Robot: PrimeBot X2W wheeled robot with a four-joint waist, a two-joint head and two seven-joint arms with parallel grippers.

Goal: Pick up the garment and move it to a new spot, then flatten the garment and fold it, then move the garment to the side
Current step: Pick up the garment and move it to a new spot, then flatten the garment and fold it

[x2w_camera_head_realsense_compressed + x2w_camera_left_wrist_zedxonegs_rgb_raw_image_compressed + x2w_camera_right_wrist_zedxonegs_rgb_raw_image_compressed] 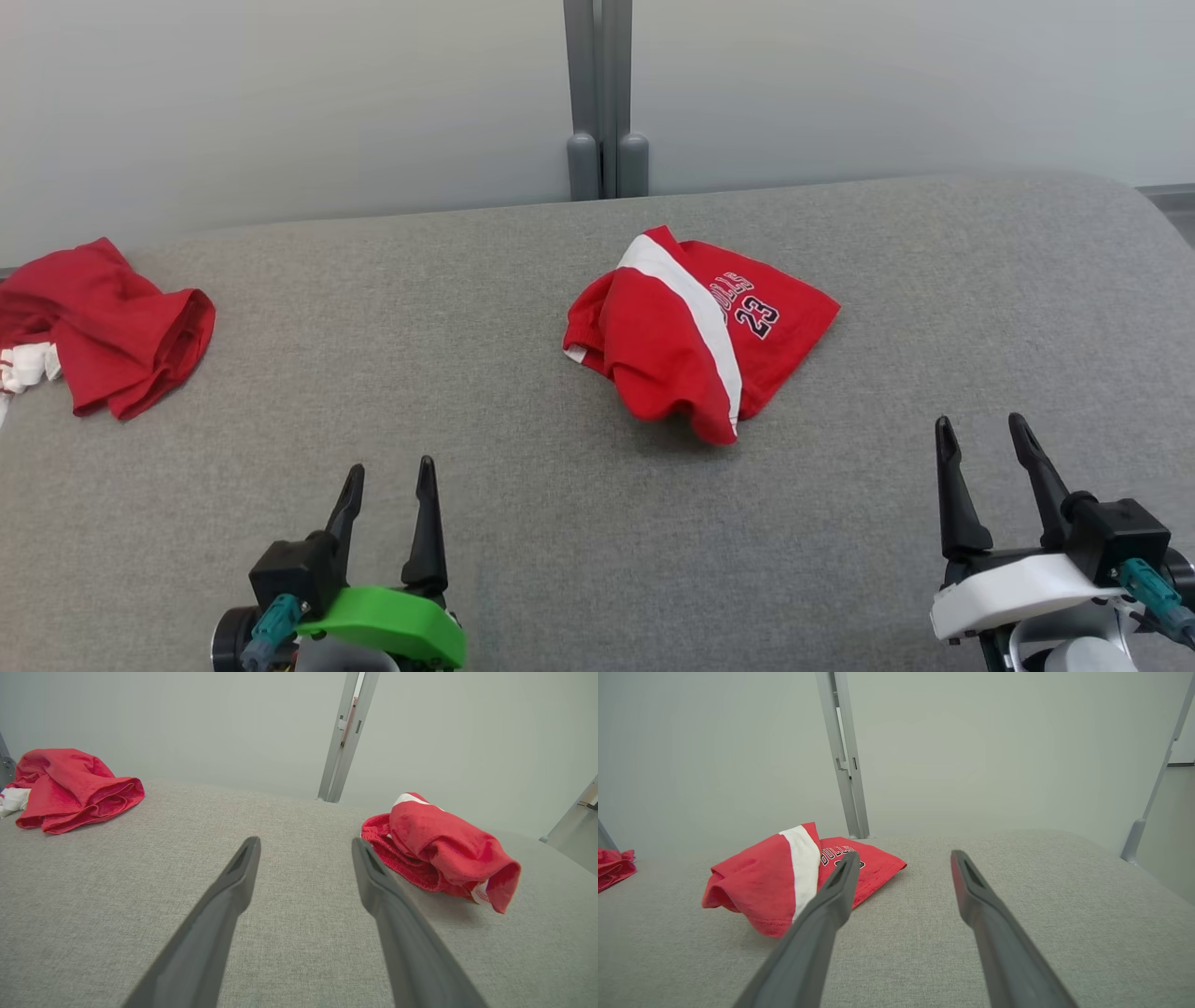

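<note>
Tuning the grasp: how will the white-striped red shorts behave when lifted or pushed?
Probably floppy: the shorts lie crumpled in soft folds, so a pinch at one edge would likely leave the rest hanging. Likely light: thin cloth, no stiff parts visible. Pushed over the grey woven surface, they would probably bunch rather than slide.

My left gripper [390, 467] sits at the near left. Its two dark fingers [427, 523] are spread apart, holding nothing, and point toward the far side with a slight lean right. A green shell [392, 627] covers that wrist. My right gripper [980, 423] sits at the near right (reaching a little farther than the left). It is equally parted and empty, leaning slightly left, with a white shell [1013, 583] on its wrist.
</note>
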